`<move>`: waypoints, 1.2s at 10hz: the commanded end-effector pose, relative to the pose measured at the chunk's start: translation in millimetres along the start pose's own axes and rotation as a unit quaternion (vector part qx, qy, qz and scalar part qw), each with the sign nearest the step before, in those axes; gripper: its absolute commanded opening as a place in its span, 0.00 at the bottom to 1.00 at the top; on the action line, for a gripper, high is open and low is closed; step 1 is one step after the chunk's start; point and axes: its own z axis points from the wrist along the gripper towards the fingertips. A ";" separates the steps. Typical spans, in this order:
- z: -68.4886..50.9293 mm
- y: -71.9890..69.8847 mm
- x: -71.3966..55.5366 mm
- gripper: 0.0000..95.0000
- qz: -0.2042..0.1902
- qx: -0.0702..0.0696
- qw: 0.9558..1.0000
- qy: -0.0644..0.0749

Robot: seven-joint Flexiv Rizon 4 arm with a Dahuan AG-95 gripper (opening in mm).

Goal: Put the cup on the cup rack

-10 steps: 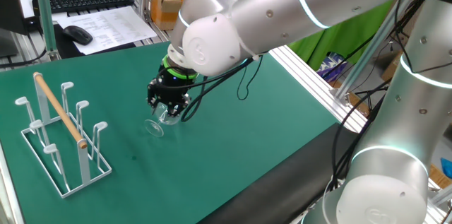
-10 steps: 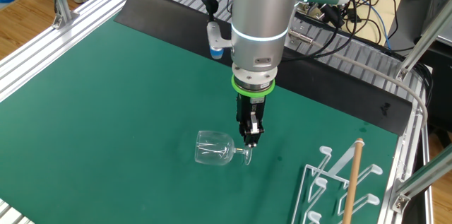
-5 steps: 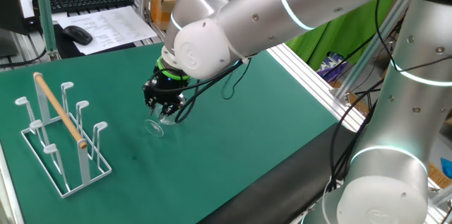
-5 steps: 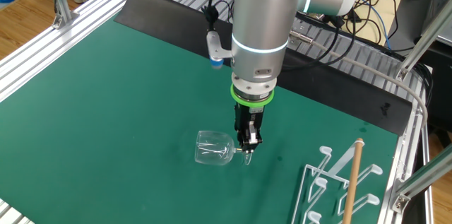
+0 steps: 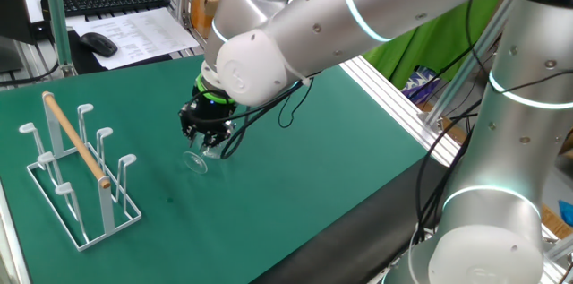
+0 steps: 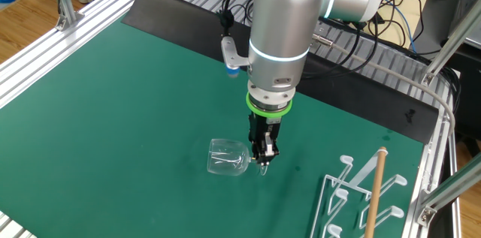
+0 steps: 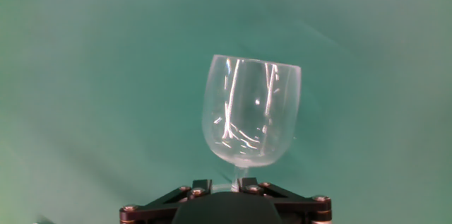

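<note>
Well apart from the cup rack (image 5: pixel 79 172), out on the open green counter (image 6: pixel 113 103), the clear wine goblet (image 6: pixel 228 157) lies on its side, bowl pointing away from the rack and stem toward it. We have the pincer (image 6: pixel 264 157) lowered onto the stem end; in the hand view the stem runs down between the black fingers (image 7: pixel 185 193) with the bowl (image 7: pixel 252 111) straight ahead. We judge the pincer clamped on the stem, or very nearly so, though the actual contact sits below the edge of that view. So we take this as the grasp step, with the goblet not yet lifted. Next we need a clean lift off the counter, a carry across to the rack, and a turn that brings the bowl mouth-down over one of the white pegs (image 5: pixel 126 164), clear of the slanted wooden rod (image 5: pixel 77 142).
</note>
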 end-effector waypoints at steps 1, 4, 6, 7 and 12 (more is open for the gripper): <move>0.7 -0.5 -0.3 0.20 -0.004 0.002 1.000 -0.004; 2.9 -1.2 -1.7 0.20 -0.009 0.006 1.000 -0.009; 5.6 -6.3 -5.7 0.40 -0.017 0.008 1.000 -0.011; 7.0 -8.3 -7.2 0.40 -0.020 0.008 1.000 -0.011; 12.7 -9.5 -9.3 0.40 -0.024 0.014 0.999 -0.017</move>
